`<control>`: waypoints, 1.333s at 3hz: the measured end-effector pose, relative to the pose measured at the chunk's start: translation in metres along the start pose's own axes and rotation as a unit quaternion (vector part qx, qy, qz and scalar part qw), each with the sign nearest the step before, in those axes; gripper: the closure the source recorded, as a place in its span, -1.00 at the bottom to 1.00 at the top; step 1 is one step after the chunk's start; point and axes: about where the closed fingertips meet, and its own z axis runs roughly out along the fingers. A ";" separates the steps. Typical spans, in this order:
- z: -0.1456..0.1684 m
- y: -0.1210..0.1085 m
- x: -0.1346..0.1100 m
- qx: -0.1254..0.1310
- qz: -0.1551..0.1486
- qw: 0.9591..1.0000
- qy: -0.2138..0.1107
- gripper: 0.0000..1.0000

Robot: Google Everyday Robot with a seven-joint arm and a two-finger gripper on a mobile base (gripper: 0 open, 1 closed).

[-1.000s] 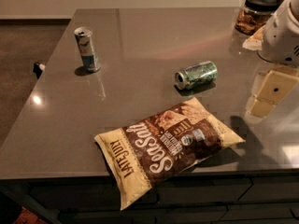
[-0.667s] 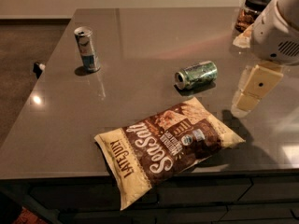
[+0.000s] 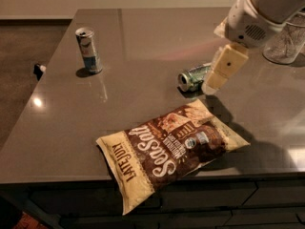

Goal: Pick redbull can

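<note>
The redbull can [image 3: 89, 50], slim, silver and blue with a silver top, stands upright at the far left of the dark table [image 3: 143, 37]. My gripper [image 3: 220, 70] hangs from the white arm at the right, above the table and far to the right of the redbull can. Its cream fingers [image 3: 224, 67] point down and left, right next to a fatter green-patterned can [image 3: 193, 77] that lies on its side.
A yellow and brown chip bag [image 3: 169, 146] lies near the table's front edge. A clear glass jar [image 3: 286, 42] stands at the far right behind the arm. The floor drops away left of the table.
My arm and gripper have swung left and toward the middle of the table, coming beside the green can. The cans and bag have not moved.
</note>
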 end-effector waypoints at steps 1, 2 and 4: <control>0.018 -0.030 -0.035 0.002 0.027 0.998 -0.049 -1.00; 0.038 -0.058 -0.074 0.009 0.054 0.994 -0.094 -1.00; 0.095 -0.079 -0.141 0.010 0.096 0.980 -0.174 -1.00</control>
